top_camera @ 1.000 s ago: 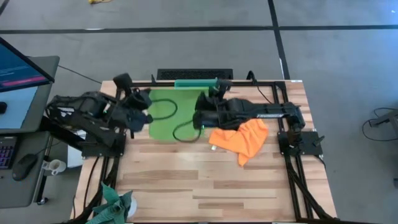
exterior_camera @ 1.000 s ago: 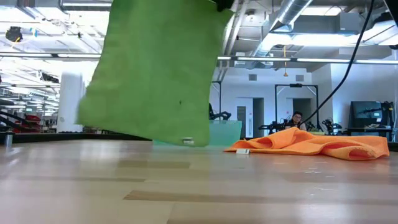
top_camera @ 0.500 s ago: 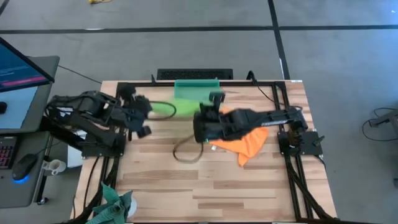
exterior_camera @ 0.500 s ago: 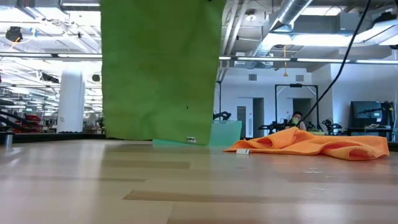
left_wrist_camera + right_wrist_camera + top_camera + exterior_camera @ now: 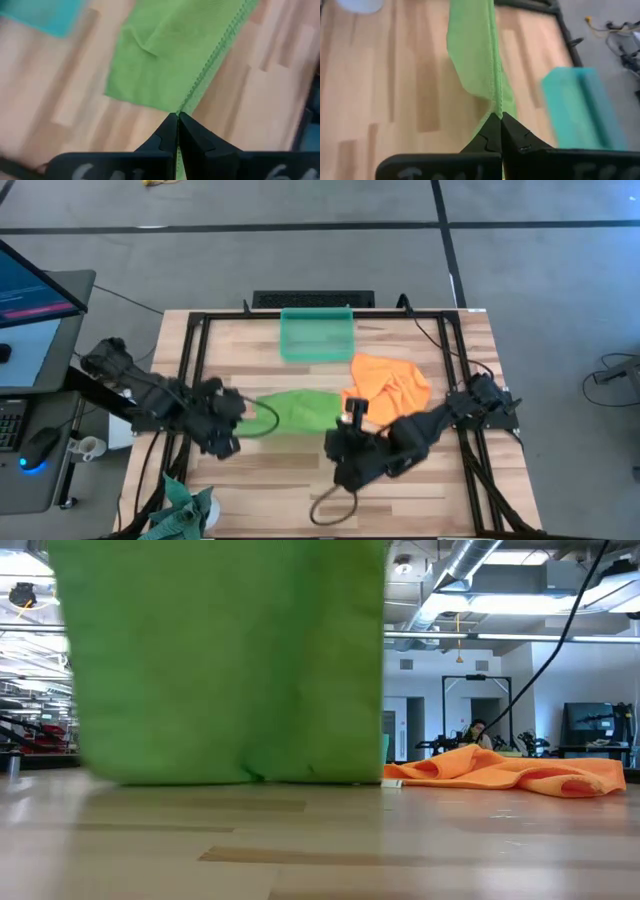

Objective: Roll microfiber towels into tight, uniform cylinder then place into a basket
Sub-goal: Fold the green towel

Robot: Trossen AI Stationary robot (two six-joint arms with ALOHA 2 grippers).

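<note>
The job has only just begun. Both arms are holding up the lime green towel [image 5: 295,410] like a sheet on a line. The left gripper [image 5: 177,120] has its 2 fingers pressed together on one corner of the hem. The right gripper [image 5: 496,119] is pinching the other top corner the same way. The towel hangs down between the 2 grippers, and its bottom edge looks like it is just reaching the table [image 5: 420,500]. It is flat and open, not rolled at all.

The orange towel [image 5: 388,385] lies in a crumpled heap just past the right gripper, on the far side of it. Nothing is touching it. The basket [image 5: 317,335] sits farther away from both grippers, near the far edge of the table, and I can see nothing inside it.

So 0 towels are rolled and 0 are in the basket. I think the green towel must be laid flat next, then rolled tight and put in. After that the orange one needs the same.
</note>
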